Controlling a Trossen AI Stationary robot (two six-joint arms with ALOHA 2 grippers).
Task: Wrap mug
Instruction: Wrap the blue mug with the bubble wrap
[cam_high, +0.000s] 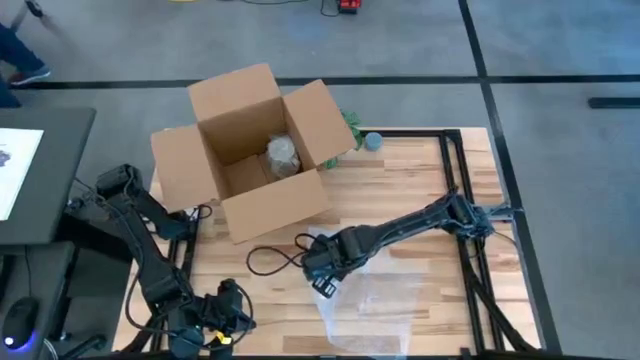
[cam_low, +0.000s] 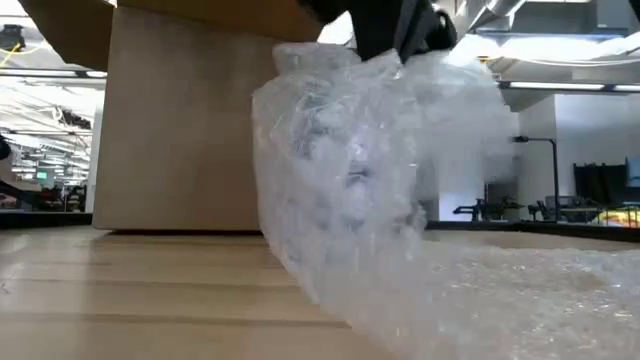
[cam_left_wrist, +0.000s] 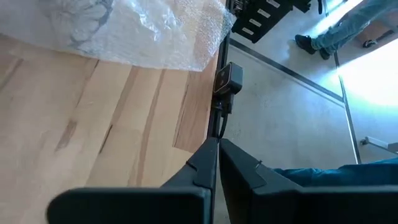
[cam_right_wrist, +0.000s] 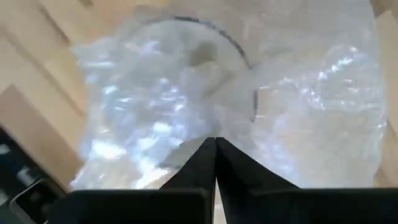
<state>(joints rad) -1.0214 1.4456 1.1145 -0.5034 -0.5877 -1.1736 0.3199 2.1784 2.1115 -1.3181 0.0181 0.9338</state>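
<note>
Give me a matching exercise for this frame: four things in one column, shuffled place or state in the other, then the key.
Things:
1. cardboard box
2. bubble wrap
3. left hand
4. right hand

Places or states:
A. parked at the table's near left corner, fingers together, holding nothing
B. open flaps, a wrapped bundle inside
C. pinching the wrap, lifting one edge
D. spread on the wood, one end pulled up

Pairs: 1-B, 2-D, 3-A, 4-C

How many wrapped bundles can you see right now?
2. One wrapped bundle sits inside the open cardboard box. The other, swathed in bubble wrap, is on the table under the right gripper. More could be hidden in the box.
</note>
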